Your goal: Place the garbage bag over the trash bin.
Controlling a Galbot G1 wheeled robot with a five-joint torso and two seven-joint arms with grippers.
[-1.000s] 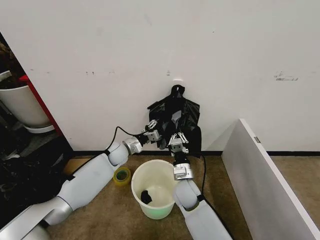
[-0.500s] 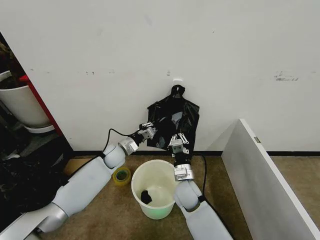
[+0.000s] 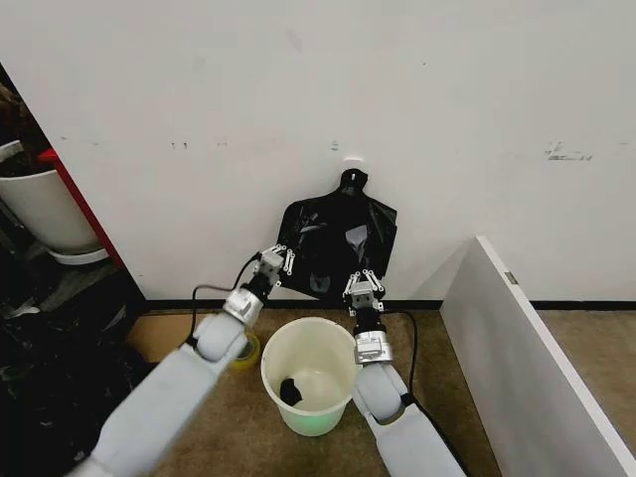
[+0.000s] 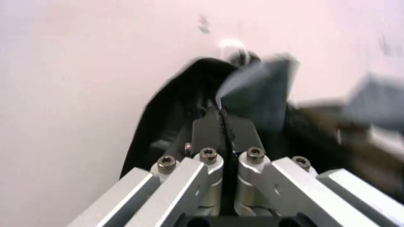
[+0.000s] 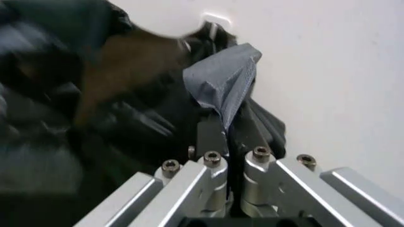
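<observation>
The garbage bag [image 3: 333, 243] is a glossy black sheet hanging against the wall from a knot under a white hook [image 3: 351, 159], spread wide between both grippers. My left gripper [image 3: 275, 257] is shut on its left lower edge, and my right gripper [image 3: 364, 286] is shut on its lower right part. In the left wrist view the shut left gripper [image 4: 221, 113] pinches a thin grey-black fold [image 4: 259, 90]. The right wrist view shows the right gripper [image 5: 224, 125] clamped on a similar fold [image 5: 221, 80]. The cream trash bin [image 3: 298, 333] stands open just below both grippers, with a small black scrap [image 3: 290, 390] inside.
A yellow tape roll [image 3: 241, 349] lies on the brown floor left of the bin. A white pot with a red part [image 3: 40, 204] stands far left. A white panel [image 3: 527, 348] runs along the right. The wall is directly behind the bag.
My left gripper has pulled the bag's edge to the left, spreading the black sheet wider. The right gripper has shifted slightly right and down, holding its fold.
</observation>
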